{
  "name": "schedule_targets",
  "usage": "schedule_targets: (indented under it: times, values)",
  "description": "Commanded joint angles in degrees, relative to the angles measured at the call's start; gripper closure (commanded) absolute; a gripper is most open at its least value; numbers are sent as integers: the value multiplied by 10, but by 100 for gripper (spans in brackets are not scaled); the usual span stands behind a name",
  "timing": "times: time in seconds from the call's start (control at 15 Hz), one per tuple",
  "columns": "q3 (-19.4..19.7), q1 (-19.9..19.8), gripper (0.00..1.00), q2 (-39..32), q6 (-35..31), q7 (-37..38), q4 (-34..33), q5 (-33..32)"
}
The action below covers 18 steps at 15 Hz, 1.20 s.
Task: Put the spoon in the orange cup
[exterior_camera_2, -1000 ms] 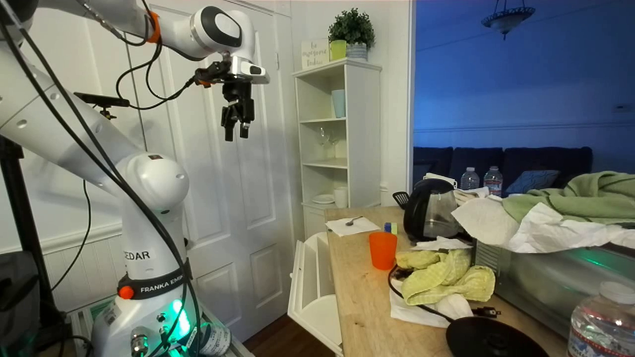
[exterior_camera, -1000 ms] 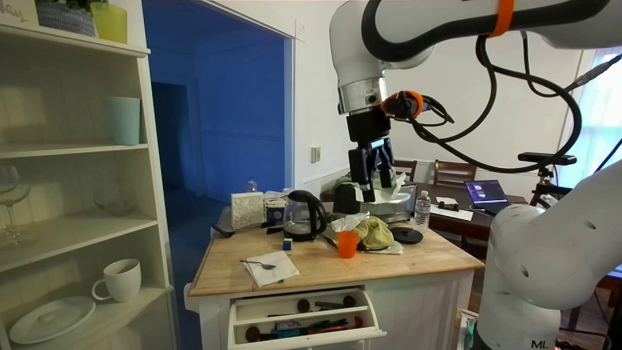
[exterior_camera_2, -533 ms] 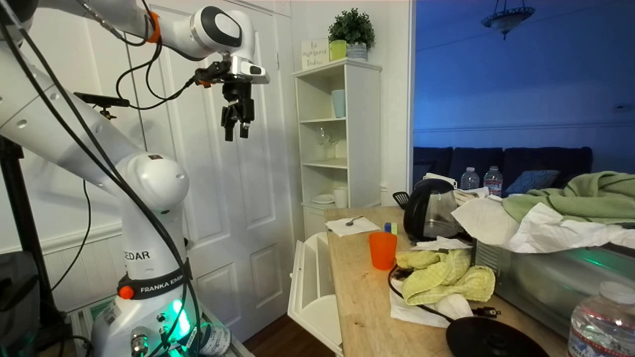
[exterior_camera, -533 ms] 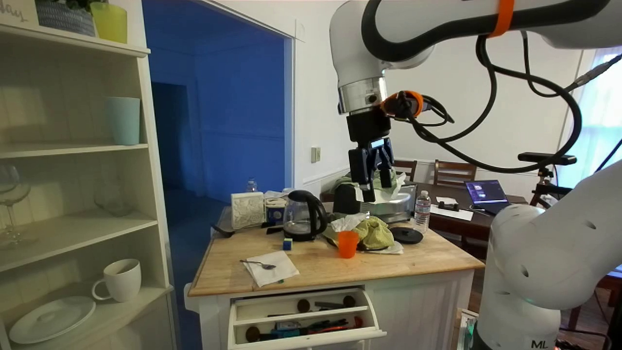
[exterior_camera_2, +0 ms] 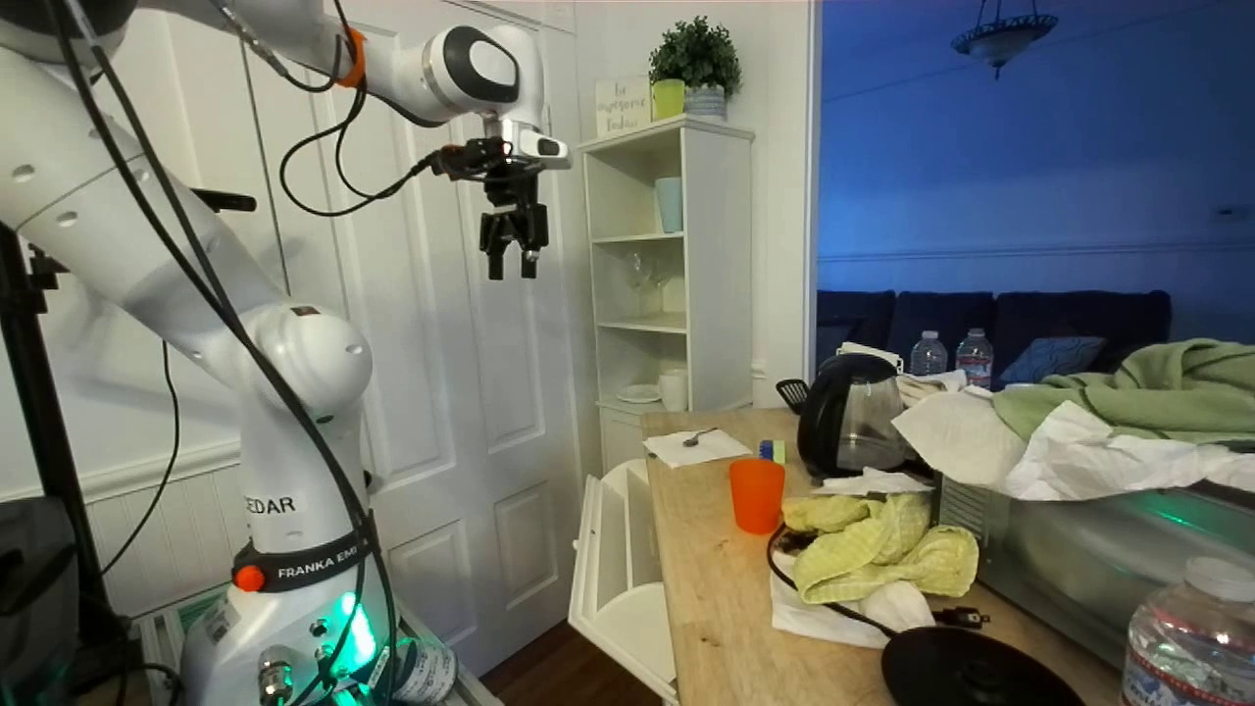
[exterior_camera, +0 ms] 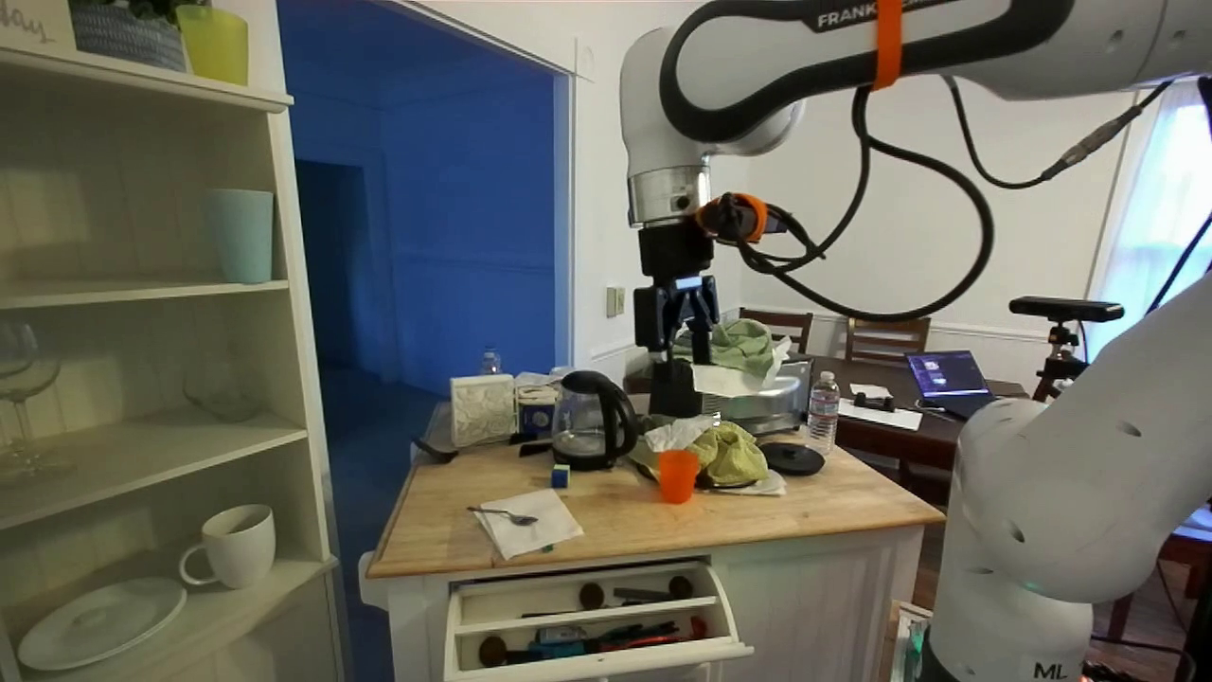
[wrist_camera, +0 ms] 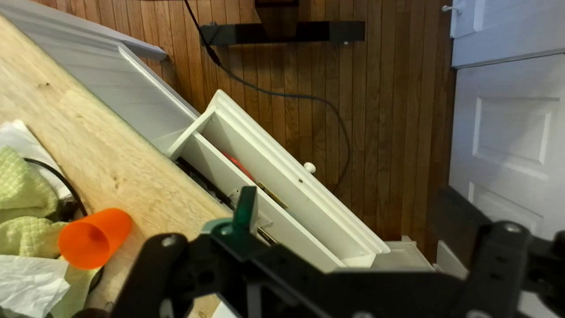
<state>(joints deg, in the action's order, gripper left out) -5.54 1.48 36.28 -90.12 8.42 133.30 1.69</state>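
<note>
Two empty jaws hung wide apart, the spoon [exterior_camera: 518, 518] lay on a napkin [exterior_camera: 532, 539] away from the orange cup [exterior_camera: 678, 476], and reaching seemed in hand, with alignment over the spoon, then lowering, needed next.

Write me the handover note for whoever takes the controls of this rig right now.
Gripper: open, raised in the air, holding nothing.
Spoon: lying on the white napkin on the wooden countertop.
Orange cup: upright on the same top, beside the yellow-green cloth.
Done: no part of the transfer; the spoon is outside the cup.
Left: reach the spoon, grasp it, lift it, and lower it into the cup.
Watch: the open drawer juts out below the counter edge.
</note>
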Motion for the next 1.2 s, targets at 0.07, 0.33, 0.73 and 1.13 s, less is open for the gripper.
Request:
schedule_targets:
  times: [0.07,0.33,0.73,1.13]
  values:
    - [14,1,0,-137,-45,-38,-73,-8]
    - [19,-2,0,-241,-77,-60,-136,-28]
    - [37,-5,0,-353,-113,-116,-211,-85]
    - [47,-7,0,-382,-154,-133,-215,-86]
